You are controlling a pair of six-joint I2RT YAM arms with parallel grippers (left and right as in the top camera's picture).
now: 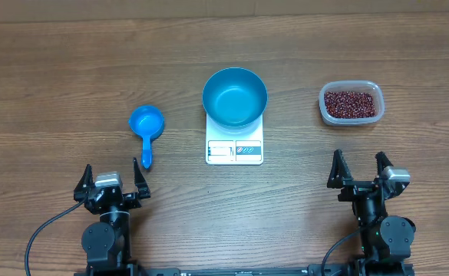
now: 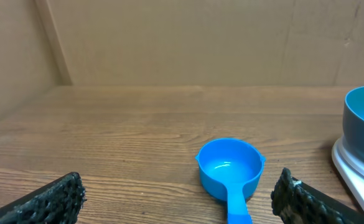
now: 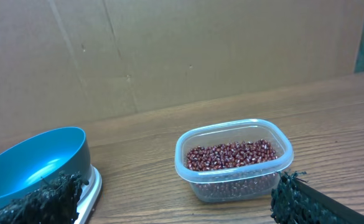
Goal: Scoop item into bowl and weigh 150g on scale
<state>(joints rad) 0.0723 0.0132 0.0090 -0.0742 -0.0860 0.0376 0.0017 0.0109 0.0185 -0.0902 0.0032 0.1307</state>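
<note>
The empty blue bowl (image 1: 235, 96) stands on the white scale (image 1: 234, 150) at the table's middle; the bowl (image 2: 363, 127) (image 3: 33, 163) and the scale (image 2: 356, 177) (image 3: 89, 186) show at the edges of both wrist views. Dark red-brown beans (image 1: 351, 102) (image 3: 231, 154) fill a clear tub (image 1: 350, 103) (image 3: 234, 160) at the right. A small blue scoop (image 1: 146, 127) (image 2: 231, 171) lies left of the scale, handle toward me. My left gripper (image 1: 110, 178) (image 2: 178, 202) stands open just short of the scoop's handle. My right gripper (image 1: 359, 169) (image 3: 172, 202) stands open in front of the tub, holding nothing.
A brown cardboard wall (image 2: 182, 40) closes the far side of the wooden table (image 1: 47, 92). Both arm bases (image 1: 105, 238) sit at the near edge, cables trailing off them.
</note>
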